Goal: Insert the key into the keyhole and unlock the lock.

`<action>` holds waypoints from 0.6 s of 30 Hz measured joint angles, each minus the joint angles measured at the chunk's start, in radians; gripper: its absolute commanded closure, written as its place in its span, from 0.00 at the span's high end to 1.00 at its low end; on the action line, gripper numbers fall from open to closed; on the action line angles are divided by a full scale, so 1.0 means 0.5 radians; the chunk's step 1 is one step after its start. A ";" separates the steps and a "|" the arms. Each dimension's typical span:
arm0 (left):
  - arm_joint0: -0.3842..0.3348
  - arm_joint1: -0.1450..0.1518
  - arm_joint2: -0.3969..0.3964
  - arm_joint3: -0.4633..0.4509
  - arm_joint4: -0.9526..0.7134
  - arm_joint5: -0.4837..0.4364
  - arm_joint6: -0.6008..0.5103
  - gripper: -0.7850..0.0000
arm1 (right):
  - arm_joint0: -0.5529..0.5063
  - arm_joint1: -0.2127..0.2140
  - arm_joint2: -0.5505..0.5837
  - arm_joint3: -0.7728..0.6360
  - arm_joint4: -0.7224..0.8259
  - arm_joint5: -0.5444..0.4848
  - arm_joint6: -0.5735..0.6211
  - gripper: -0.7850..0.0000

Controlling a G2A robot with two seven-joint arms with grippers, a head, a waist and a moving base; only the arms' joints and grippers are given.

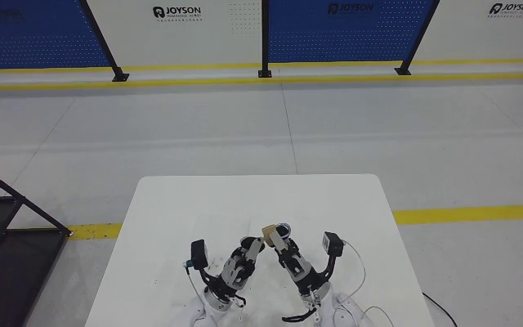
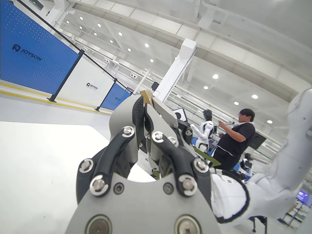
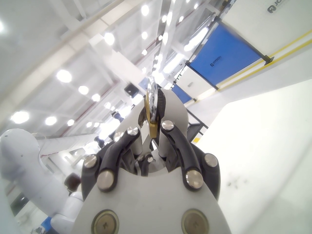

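White table (image 1: 163,212) carries both arms at its near edge, side by side and angled inward so that their tips meet above the near middle of the tabletop. The left gripper (image 2: 147,102) has its fingers closed on the thin key, and the lock (image 1: 267,234), a brass-coloured block, stands out past the fingertips. The right gripper (image 3: 153,103) is clamped just as tightly on the lock (image 3: 152,126), its brass body seen edge-on between the ribbed pads, with a silvery ring (image 1: 283,228) showing at the tip.

From above, the lock and the ring sit just beside each other, lifted off the table. Whether the key's blade is inside the keyhole cannot be told.

Beyond the grippers the tabletop runs back bare and white. A black rack (image 1: 24,237) stands off the table's left side. A yellow line (image 1: 458,215) crosses the grey floor behind the table. Blue and white barrier panels (image 1: 347,29) close the far end.
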 measured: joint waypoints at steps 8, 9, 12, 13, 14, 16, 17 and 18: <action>-0.012 -0.005 0.036 0.035 0.241 0.160 0.217 0.00 | -0.012 0.007 0.010 -0.030 0.026 0.061 0.074 0.00; -0.013 -0.005 0.039 0.037 0.267 0.184 0.243 0.00 | -0.015 0.008 0.011 -0.035 0.030 0.070 0.081 0.00; -0.014 -0.004 0.046 0.043 0.322 0.238 0.292 0.00 | -0.023 0.009 0.015 -0.047 0.039 0.089 0.092 0.00; -0.014 -0.004 0.048 0.045 0.334 0.252 0.303 0.00 | -0.025 0.010 0.016 -0.050 0.041 0.095 0.095 0.00; -0.013 -0.003 0.050 0.045 0.344 0.264 0.314 0.00 | -0.027 0.010 0.017 -0.053 0.041 0.102 0.098 0.00; -0.014 -0.001 0.050 0.046 0.371 0.298 0.335 0.00 | -0.031 0.011 0.019 -0.060 0.042 0.117 0.104 0.00; -0.014 0.000 0.049 0.044 0.387 0.319 0.343 0.00 | -0.033 0.012 0.020 -0.063 0.042 0.123 0.107 0.00; -0.013 0.001 0.047 0.043 0.410 0.348 0.355 0.00 | -0.036 0.012 0.021 -0.067 0.042 0.132 0.111 0.00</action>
